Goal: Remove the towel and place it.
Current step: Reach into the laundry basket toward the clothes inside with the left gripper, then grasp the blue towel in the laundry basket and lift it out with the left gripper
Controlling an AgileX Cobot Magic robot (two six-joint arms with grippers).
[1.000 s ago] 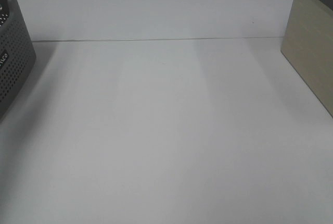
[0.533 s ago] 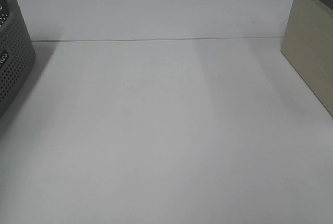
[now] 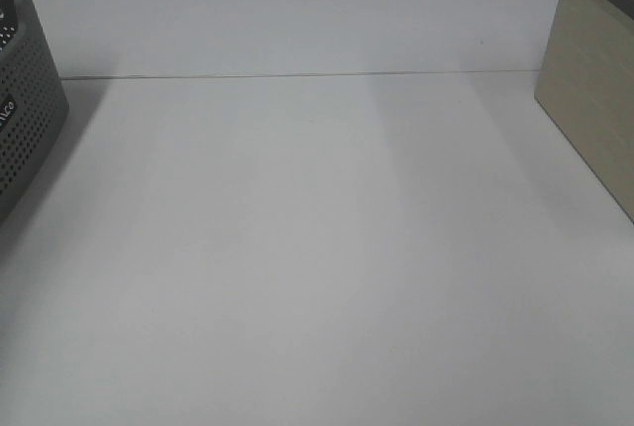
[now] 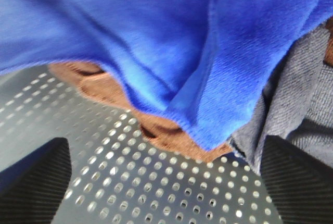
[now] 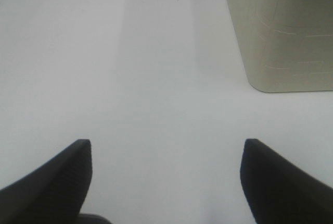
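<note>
- The towel (image 4: 156, 36) lies bunched straight ahead of my left pincer (image 4: 164, 146), just beyond the fingertips. It rests on a brown cloth (image 4: 104, 86) and beside a grey cloth (image 4: 302, 94), inside the perforated basket (image 3: 25, 119) at the left edge of the high view.
- My left pincer is spread wide with nothing between its fingers. One stitched fold of the towel points down toward that gap.
- The towel is too crumpled for me to tell its long axis, so I judge that fold the place to bite, and high enough to miss the brown cloth.
- My right pincer (image 5: 166, 143) hangs wide and empty over the bare bench (image 3: 317, 248), near the beige bin (image 3: 594, 99) at the right edge and well apart from the towel. The left arm is plainly the nearer.
</note>
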